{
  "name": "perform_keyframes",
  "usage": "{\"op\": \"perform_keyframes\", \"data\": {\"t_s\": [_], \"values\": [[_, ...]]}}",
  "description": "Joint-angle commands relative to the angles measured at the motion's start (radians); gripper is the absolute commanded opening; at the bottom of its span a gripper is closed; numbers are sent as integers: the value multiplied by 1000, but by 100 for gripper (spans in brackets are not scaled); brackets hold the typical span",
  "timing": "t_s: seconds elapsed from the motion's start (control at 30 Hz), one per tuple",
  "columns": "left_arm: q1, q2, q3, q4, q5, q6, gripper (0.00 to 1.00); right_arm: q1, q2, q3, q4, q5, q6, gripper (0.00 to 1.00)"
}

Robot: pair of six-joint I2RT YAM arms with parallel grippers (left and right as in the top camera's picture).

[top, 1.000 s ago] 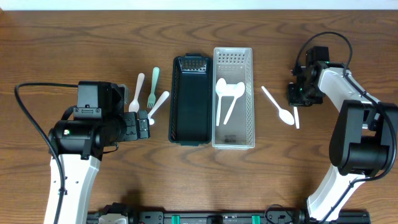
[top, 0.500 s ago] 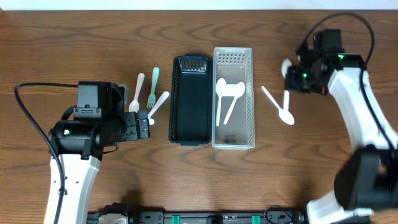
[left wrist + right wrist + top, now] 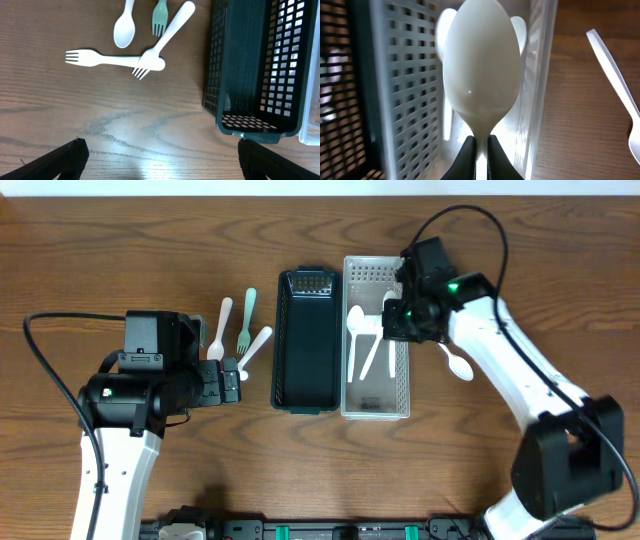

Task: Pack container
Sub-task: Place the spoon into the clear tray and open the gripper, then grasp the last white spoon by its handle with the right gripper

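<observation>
- Leftmost, the left gripper (image 3: 230,376) hangs high over the table with its fingers spread wide and nothing between them. Two white forks (image 3: 115,60) and a white spoon (image 3: 125,30) lie just ahead of it, beside the dark basket (image 3: 305,370).
- Centre-right, the white basket (image 3: 376,402) already has two white spoons (image 3: 357,322) lying in it.
- Above that basket's right side, the held spoon (image 3: 481,70) points bowl-forward. It looks like thin plastic, so probably very light, stiff with a little flex, and smooth enough to twist in a loose pinch. The narrow neck just behind the bowl seems the best place to hold it.
- At that neck, the right gripper (image 3: 481,150) is pinched almost fully closed.
- Far right, one more loose spoon (image 3: 457,364) lies on the wood.
</observation>
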State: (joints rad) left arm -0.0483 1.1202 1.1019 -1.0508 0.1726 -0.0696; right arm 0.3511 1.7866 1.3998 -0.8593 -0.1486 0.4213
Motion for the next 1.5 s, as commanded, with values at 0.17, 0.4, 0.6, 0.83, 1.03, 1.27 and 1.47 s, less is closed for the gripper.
{"op": "perform_keyframes", "data": {"t_s": [0.17, 0.4, 0.6, 0.83, 1.03, 1.27, 1.47], "values": [[4, 4, 15, -3, -13, 17, 98, 6, 24, -5, 13, 40, -18, 34], [4, 4, 15, -3, -13, 17, 98, 1, 0, 18, 14, -13, -145, 59], [4, 4, 15, -3, -13, 17, 98, -77, -70, 54, 35, 216, -239, 72], [4, 4, 15, -3, -13, 17, 98, -244, -50, 38, 3, 174, -451, 69], [4, 4, 15, -3, -13, 17, 98, -277, 27, -6, -44, 46, -583, 63], [4, 4, 15, -4, -13, 17, 98, -251, 145, -6, -74, 76, -647, 54], [4, 4, 15, -3, -13, 17, 98, -251, 231, -6, -88, 93, -647, 48]]}}
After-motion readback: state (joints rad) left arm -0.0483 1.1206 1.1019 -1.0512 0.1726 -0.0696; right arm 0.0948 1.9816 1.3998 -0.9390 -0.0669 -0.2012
